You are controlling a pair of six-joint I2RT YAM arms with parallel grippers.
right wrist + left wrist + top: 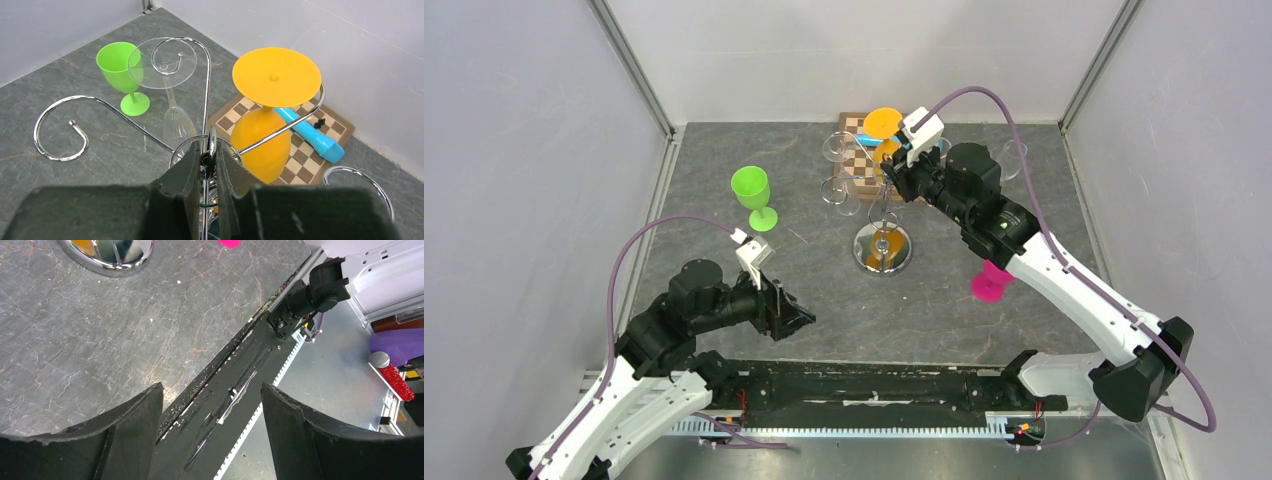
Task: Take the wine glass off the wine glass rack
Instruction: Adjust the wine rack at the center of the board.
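Note:
The chrome wine glass rack (pixel 882 250) stands mid-table on its round mirror base. An orange wine glass (pixel 265 140) hangs upside down from one curled arm, its foot on top. From another arm hangs a clear wine glass (pixel 175 122). My right gripper (pixel 209 155) is shut on the small ring at the top of the rack's central pole; in the top view this gripper (pixel 902 178) sits over the rack's top. My left gripper (pixel 799 318) hovers open near the table's front edge, and the left wrist view shows nothing between its fingers (pixel 135 430).
A green wine glass (pixel 752 195) stands upright left of the rack. A pink glass (pixel 992 283) stands right of the base, partly under my right arm. A chessboard (pixel 300 155) with a blue stick (pixel 312 135) lies behind the rack. White walls enclose three sides.

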